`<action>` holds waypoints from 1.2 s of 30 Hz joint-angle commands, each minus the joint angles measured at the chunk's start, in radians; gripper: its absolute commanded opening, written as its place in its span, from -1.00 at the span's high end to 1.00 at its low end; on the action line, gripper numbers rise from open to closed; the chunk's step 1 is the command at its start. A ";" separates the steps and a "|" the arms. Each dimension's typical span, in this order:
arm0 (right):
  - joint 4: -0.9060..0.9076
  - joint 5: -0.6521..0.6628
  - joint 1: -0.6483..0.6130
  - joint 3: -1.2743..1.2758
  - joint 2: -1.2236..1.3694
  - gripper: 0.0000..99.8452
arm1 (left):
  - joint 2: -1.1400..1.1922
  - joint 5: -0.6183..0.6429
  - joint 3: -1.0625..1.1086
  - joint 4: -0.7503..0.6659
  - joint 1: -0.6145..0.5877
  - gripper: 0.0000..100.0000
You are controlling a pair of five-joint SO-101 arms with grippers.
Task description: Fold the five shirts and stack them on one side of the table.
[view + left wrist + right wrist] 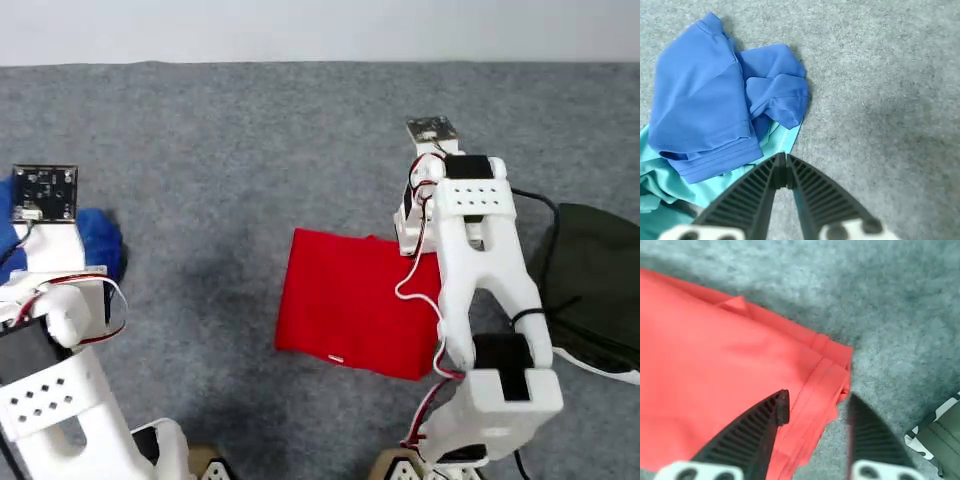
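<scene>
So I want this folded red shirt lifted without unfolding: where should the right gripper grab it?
Probably the layered edge of the red shirt, near its corner, from above. The open right gripper straddles it, and the layers lie stacked there, so one pinch should catch all.

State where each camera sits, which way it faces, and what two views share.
High: above the table, looking down on left arm, right arm, red shirt.
Left wrist: on left arm, looking past its shut hand at blue shirt.
Right wrist: on right arm, looking past its open hand at red shirt.
High and right wrist share the red shirt.
</scene>
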 commanded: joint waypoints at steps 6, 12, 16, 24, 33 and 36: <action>-0.015 -0.015 0.013 -0.095 0.111 0.64 | -0.014 0.005 0.108 -0.149 -0.005 0.99; -0.036 -0.015 0.012 -0.098 0.213 0.79 | -0.017 0.005 0.110 -0.150 -0.003 0.99; -0.027 -0.015 0.015 -0.138 0.249 0.99 | -0.017 0.005 0.108 -0.152 -0.003 0.99; -0.010 -0.011 0.015 -0.245 0.242 0.98 | -0.018 0.005 0.107 -0.152 -0.003 0.99; 0.050 0.021 0.015 -0.275 0.242 0.97 | -0.020 0.005 0.105 -0.152 -0.005 0.99; 0.082 0.032 0.016 -0.279 0.234 0.92 | -0.020 0.005 0.105 -0.152 -0.005 0.99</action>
